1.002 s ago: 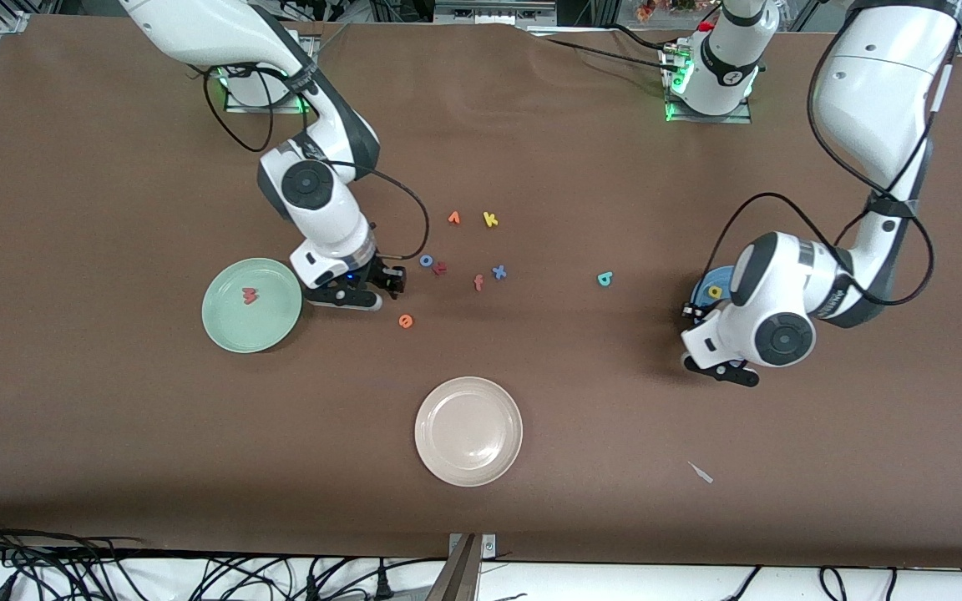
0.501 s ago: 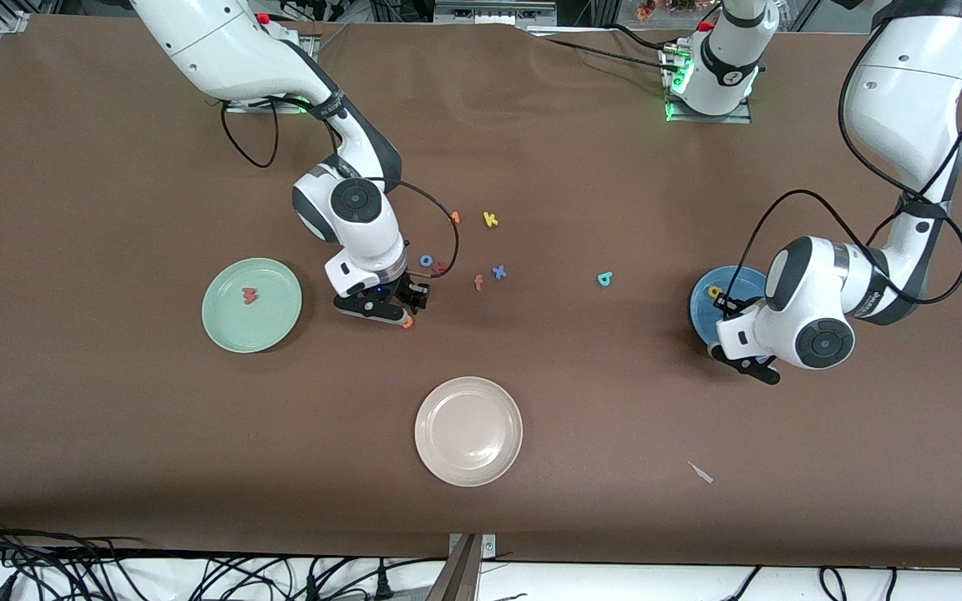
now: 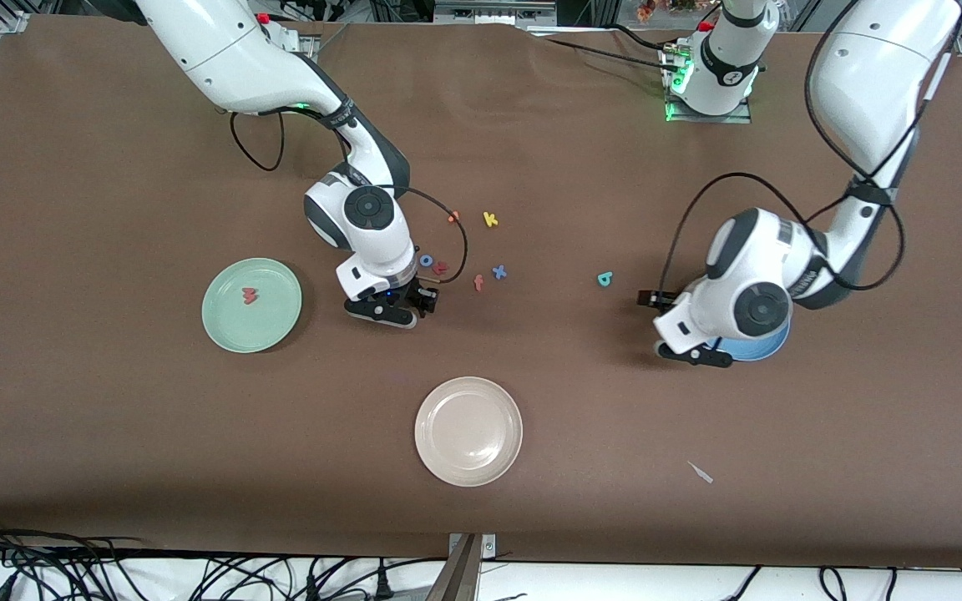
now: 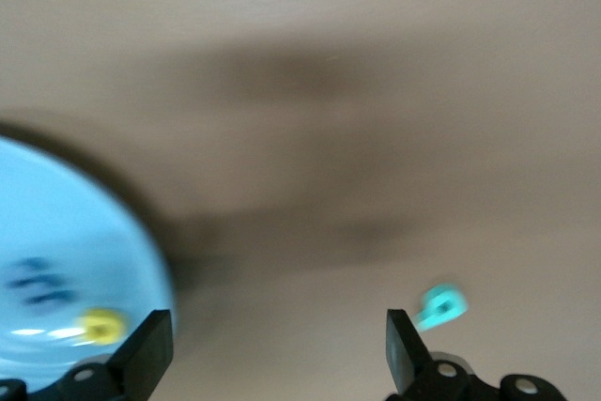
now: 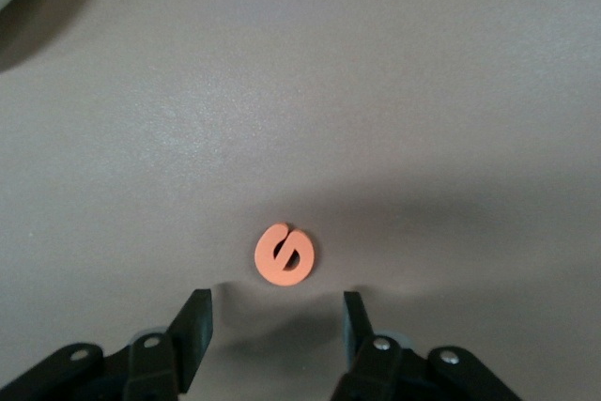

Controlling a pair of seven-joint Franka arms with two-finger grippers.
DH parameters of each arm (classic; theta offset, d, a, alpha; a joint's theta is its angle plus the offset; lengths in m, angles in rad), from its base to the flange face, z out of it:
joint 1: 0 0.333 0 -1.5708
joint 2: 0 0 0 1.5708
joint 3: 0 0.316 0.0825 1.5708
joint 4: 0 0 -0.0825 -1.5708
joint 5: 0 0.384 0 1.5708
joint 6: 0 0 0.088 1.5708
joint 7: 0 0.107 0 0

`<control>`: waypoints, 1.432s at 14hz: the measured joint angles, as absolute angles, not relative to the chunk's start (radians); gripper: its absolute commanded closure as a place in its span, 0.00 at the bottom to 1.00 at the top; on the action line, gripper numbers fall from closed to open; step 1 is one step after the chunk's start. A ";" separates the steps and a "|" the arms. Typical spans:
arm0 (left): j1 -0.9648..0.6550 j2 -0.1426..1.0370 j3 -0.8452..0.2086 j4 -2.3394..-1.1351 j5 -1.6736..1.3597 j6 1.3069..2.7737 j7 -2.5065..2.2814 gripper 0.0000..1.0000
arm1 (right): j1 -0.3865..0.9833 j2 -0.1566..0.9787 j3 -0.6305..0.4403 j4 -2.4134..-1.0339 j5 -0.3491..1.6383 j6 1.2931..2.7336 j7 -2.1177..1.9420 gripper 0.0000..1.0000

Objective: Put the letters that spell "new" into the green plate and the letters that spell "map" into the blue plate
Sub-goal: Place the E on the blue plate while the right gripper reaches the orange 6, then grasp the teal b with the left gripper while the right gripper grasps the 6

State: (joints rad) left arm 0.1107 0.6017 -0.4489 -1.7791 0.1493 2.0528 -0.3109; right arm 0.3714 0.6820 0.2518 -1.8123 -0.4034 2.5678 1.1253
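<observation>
Only the right wrist view shows the orange "e" (image 5: 285, 255) lying free before the spread right end effector (image 5: 277, 321); the left end effector (image 4: 279, 349) is spread too.

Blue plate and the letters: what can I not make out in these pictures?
- Blue plate, front view: mostly hidden under the left arm; only its edge shows.
- Its letters, left wrist view: yellow letter and dark blue letter are motion-blurred, shapes unreadable.
- Orange "e", front view: hidden by the right claw.
- Olive-green "n": not found in any view.

Left hand (image 4: 272, 354) gapes between blue plate (image 4: 84, 232), seemingly teal letter (image 4: 440, 307).
</observation>
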 measured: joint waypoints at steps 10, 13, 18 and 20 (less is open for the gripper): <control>0.012 0.540 -0.499 -2.106 0.285 2.455 -0.847 0.11 | 0.372 0.695 0.237 -1.806 -0.435 2.568 1.127 0.46; -0.011 0.542 -0.499 -2.112 0.315 2.466 -0.910 0.25 | 0.372 0.694 0.237 -1.805 -0.437 2.567 1.130 0.57; -0.007 0.548 -0.487 -2.113 0.357 2.471 -0.917 0.42 | 0.372 0.693 0.237 -1.804 -0.442 2.566 1.131 0.62; -0.006 0.551 -0.487 -2.114 0.357 2.471 -0.917 0.66 | 0.373 0.693 0.237 -1.804 -0.446 2.566 1.131 0.62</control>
